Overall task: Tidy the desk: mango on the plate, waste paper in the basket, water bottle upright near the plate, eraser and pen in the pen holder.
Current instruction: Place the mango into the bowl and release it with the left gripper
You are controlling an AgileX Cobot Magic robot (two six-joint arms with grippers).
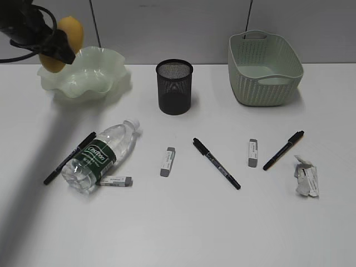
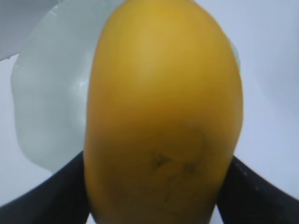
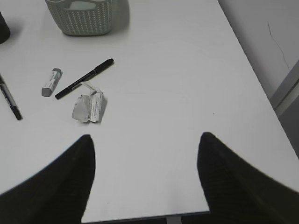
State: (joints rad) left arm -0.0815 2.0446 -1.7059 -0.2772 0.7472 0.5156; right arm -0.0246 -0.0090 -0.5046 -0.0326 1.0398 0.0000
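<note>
My left gripper (image 1: pixel 55 47) is shut on the yellow-orange mango (image 1: pixel 68 34) and holds it over the pale green ruffled plate (image 1: pixel 92 75) at the back left; the mango (image 2: pixel 163 116) fills the left wrist view with the plate (image 2: pixel 51 102) behind it. The water bottle (image 1: pixel 100 156) lies on its side on the desk (image 1: pixel 183 222). The black mesh pen holder (image 1: pixel 174 87) stands at mid-back, the green basket (image 1: pixel 264 68) at back right. The waste paper (image 1: pixel 306 178) lies at the right. My right gripper (image 3: pixel 145 140) is open and empty above the desk's front right, out of the exterior view.
Three black pens (image 1: pixel 69 157) (image 1: pixel 216 163) (image 1: pixel 283 149) and three erasers (image 1: pixel 117 181) (image 1: pixel 167 161) (image 1: pixel 253 152) lie across the desk. The right wrist view shows the paper (image 3: pixel 88 107), a pen (image 3: pixel 84 78), an eraser (image 3: pixel 51 82), the basket (image 3: pixel 84 18) and the desk's right edge (image 3: pixel 261 88).
</note>
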